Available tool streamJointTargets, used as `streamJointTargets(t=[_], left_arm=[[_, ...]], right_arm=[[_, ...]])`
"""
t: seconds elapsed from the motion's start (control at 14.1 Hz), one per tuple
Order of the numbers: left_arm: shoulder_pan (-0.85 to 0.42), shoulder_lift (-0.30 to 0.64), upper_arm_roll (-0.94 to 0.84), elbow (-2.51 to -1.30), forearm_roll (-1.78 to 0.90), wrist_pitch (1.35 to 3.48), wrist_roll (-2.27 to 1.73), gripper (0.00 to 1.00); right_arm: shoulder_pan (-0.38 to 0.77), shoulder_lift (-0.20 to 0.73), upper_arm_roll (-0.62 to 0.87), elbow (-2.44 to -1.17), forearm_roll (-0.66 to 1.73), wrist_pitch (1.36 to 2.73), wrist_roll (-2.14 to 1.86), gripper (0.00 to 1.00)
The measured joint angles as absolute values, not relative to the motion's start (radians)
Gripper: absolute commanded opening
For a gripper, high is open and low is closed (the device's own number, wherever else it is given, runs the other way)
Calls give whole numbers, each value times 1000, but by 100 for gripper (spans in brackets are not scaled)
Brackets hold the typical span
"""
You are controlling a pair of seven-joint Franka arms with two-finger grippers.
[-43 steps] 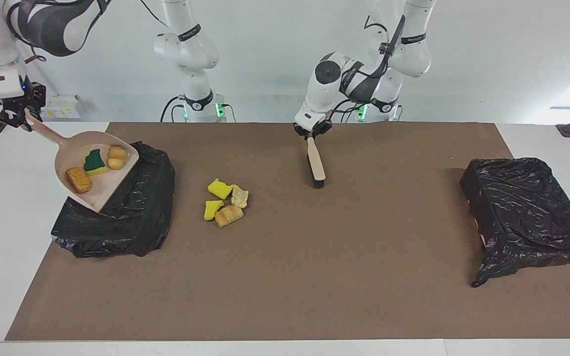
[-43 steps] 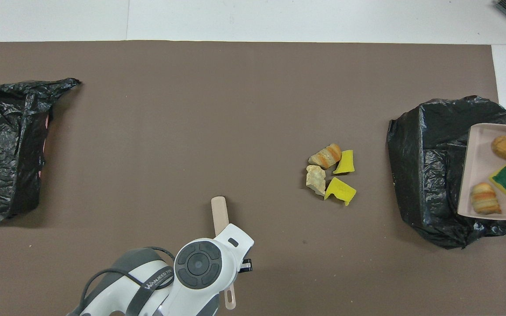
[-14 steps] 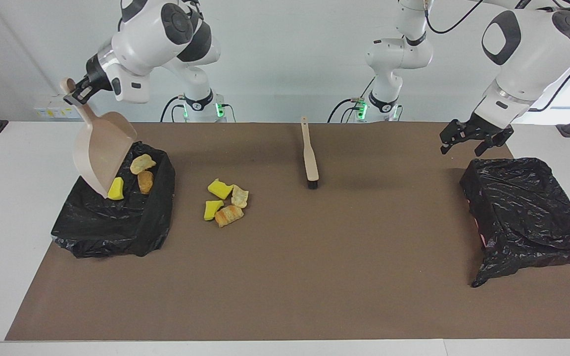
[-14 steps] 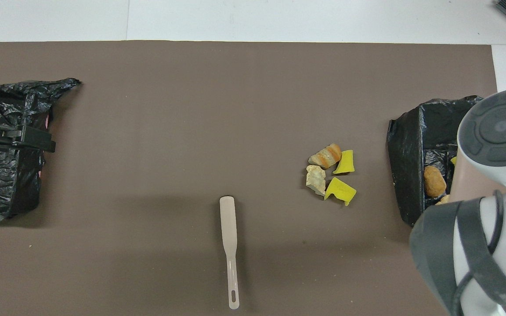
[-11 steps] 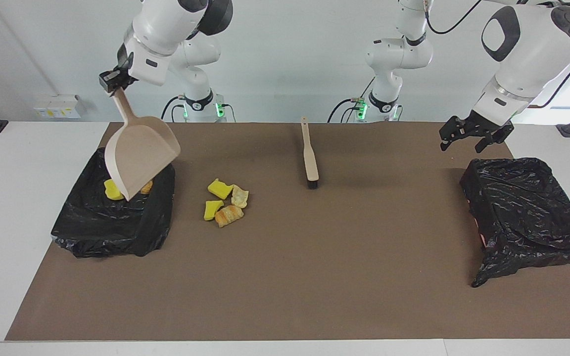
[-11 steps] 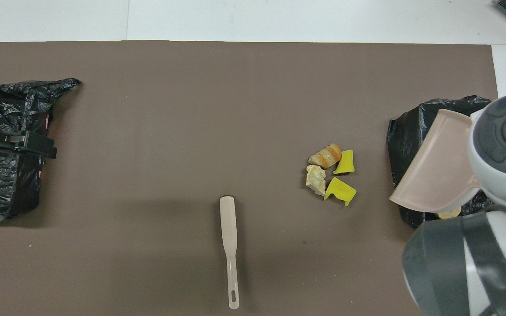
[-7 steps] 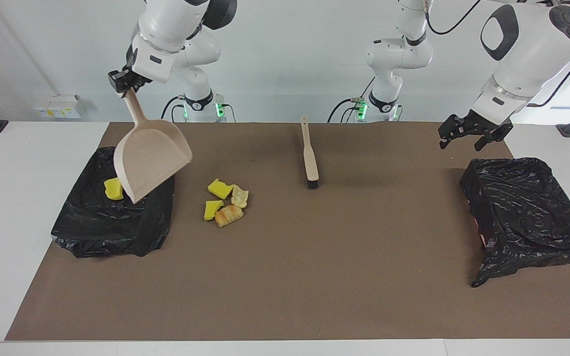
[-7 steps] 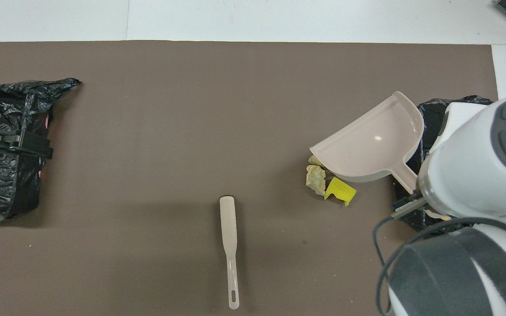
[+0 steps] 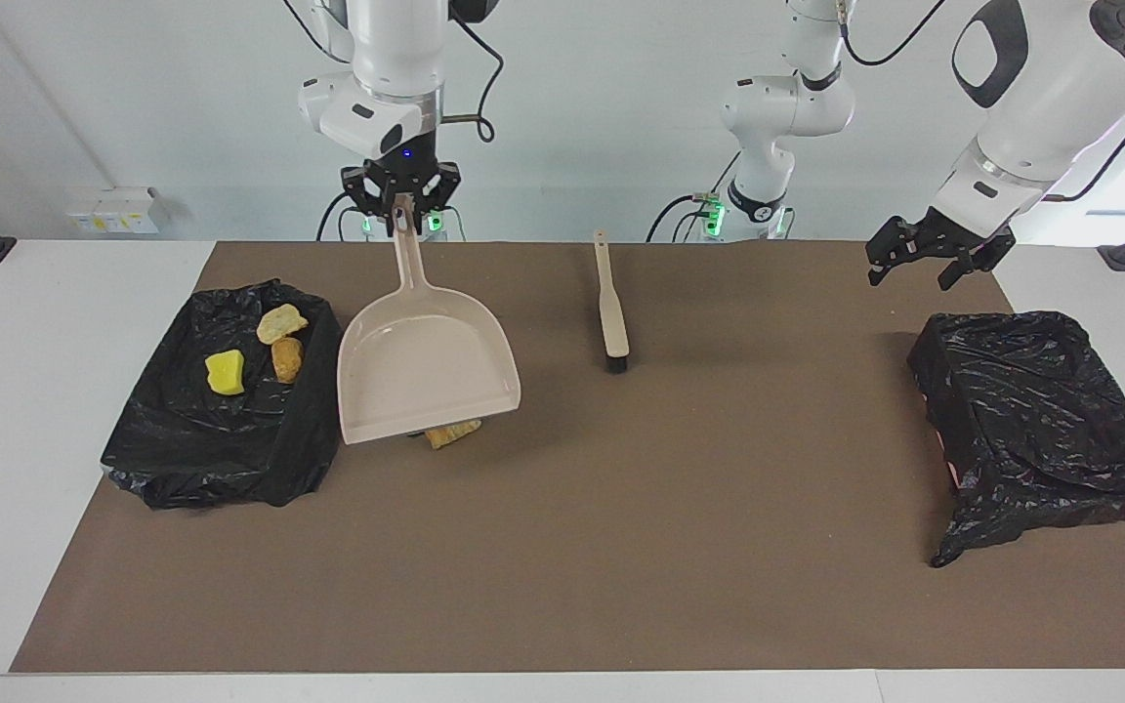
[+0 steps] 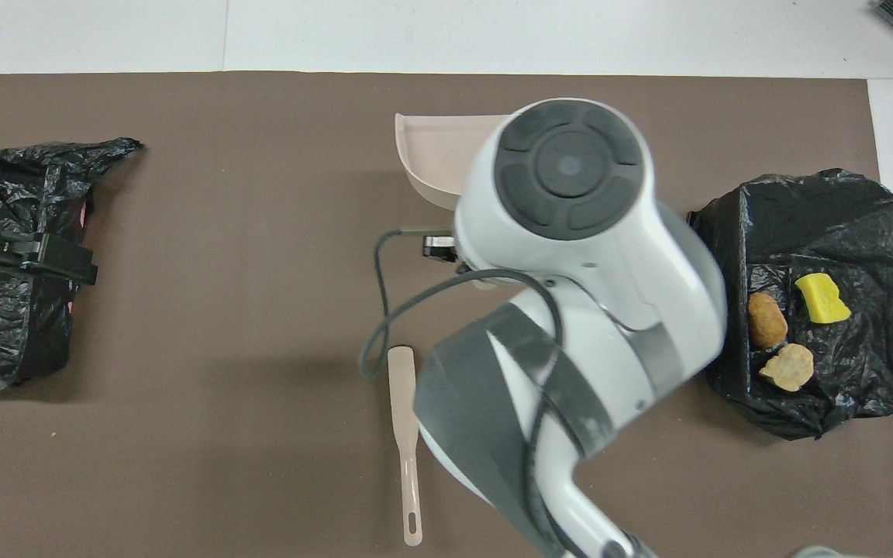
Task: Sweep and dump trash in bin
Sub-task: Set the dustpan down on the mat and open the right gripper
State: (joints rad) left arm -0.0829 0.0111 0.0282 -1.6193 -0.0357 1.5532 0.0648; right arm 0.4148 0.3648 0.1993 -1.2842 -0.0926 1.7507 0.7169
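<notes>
**Desk:** What does the right end effector (image 9: pixel 403 203) have?

**Photographer:** It is clenched on the tip of the dustpan (image 9: pixel 426 376) handle. The pan hangs from it with the handle toward the robots and the open lip pointing away from them. It is empty.

**Desk:** And the trash?

**Photographer:** It is split. Three pieces (image 9: pixel 224 372) lie in the black-lined bin (image 9: pixel 221 449) at the right arm's end of the worktop (image 9: pixel 621 566). The loose pile sits beside that bin, behind the raised pan in the facing view. Only one bread lump (image 9: pixel 452 434) peeks out past the lip. Whether the lip touches the worktop I cannot tell.

**Desk:** So what does the next move turn on?

**Photographer:** It likely turns on the brush (image 9: pixel 611 317). It lies flat on the worktop, beside the pile toward the left arm's end. Its long axis runs away from the robots, slim handle nearest them, bristles farthest.

**Desk:** Which arm takes it?

**Photographer:** The right end effector is closer to the brush but occupied. The left end effector (image 9: pixel 924 256) is released, fingers spread, waiting over the worktop by the second bin (image 9: pixel 1041 420). I judge it must travel back toward the middle for the handle.
</notes>
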Motion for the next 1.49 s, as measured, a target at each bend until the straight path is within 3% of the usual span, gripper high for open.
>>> streamJointTargets(t=[0.28,0.71,1.06,1.35,1.49], left_arm=[[-89,11,22,-1623,-32,1553,69,100],[-103,-1,16,-1656,-28,1572,69,100],[-104,-5,16,-1660,-28,1573,70,100],[-109,-6,16,-1661,-28,1574,70,100],[-110,-7,16,-1662,-28,1574,70,100]], right_arm=[[443,540,201,-1202,-48,1944,831,0],[489,610,202,-1262,-51,2086,837,0],[502,625,202,-1324,-80,2125,837,0],[496,647,201,-1366,-86,2207,839,58],[492,656,201,-1370,-86,2215,839,100]])
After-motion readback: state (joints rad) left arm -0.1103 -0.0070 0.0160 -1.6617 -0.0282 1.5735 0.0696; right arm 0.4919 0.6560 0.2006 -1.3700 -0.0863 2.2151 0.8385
